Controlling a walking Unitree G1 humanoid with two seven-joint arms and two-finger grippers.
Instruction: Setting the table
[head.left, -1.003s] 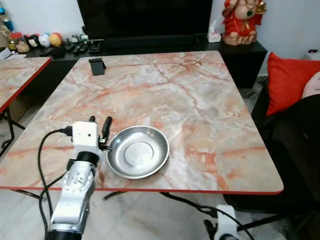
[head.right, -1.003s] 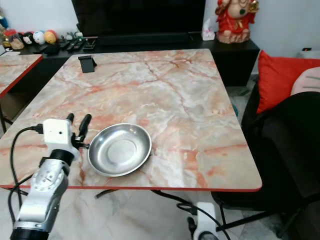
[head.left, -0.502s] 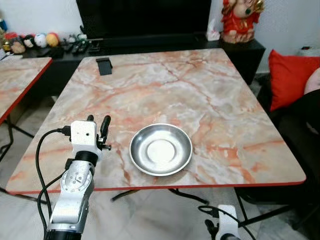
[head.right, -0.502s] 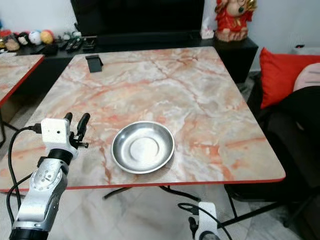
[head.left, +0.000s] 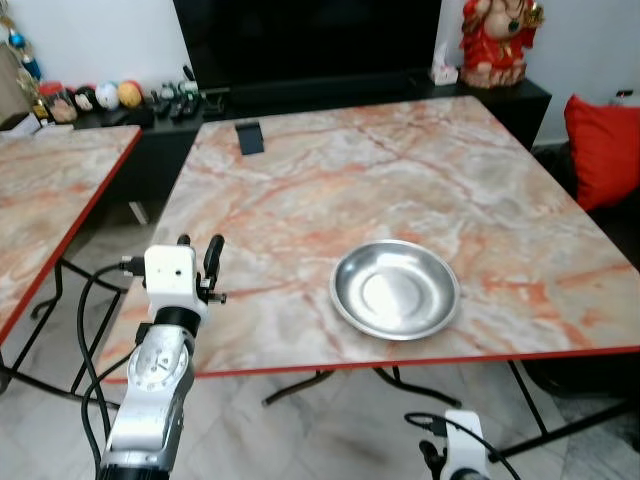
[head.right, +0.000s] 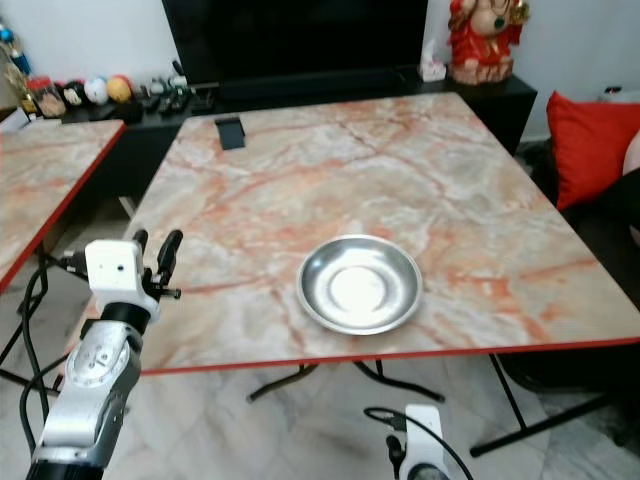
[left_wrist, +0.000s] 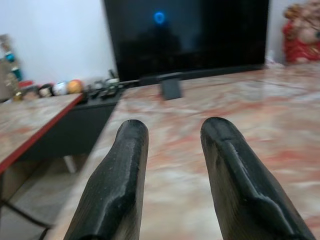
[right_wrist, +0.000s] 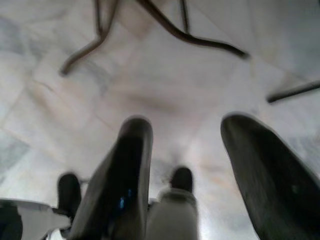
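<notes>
Since the earlier frames the camera has swung, so the whole scene sits further right in view, and the left end effector (head.left: 198, 250), which was touching the rim of the round shiny steel dish (head.left: 395, 289), now stands well apart from it, just inside the worktop's left edge. Its two black fingers (left_wrist: 120, 185) are apart and hold nothing, pointing across the pink-veined marble worktop with a red edge (head.left: 400, 170) toward the dark television (head.left: 300, 40). That dish lies flat near the worktop's front edge, right of middle. A small black phone stand (head.left: 249, 137) sits at the far left corner. A second marble worktop (head.left: 50, 190) is at the left. The right end effector (right_wrist: 185, 165) hangs low over the pale tiled floor (right_wrist: 150, 80), fingers spread and empty. A red cushion (head.left: 603, 148) lies at the right.
</notes>
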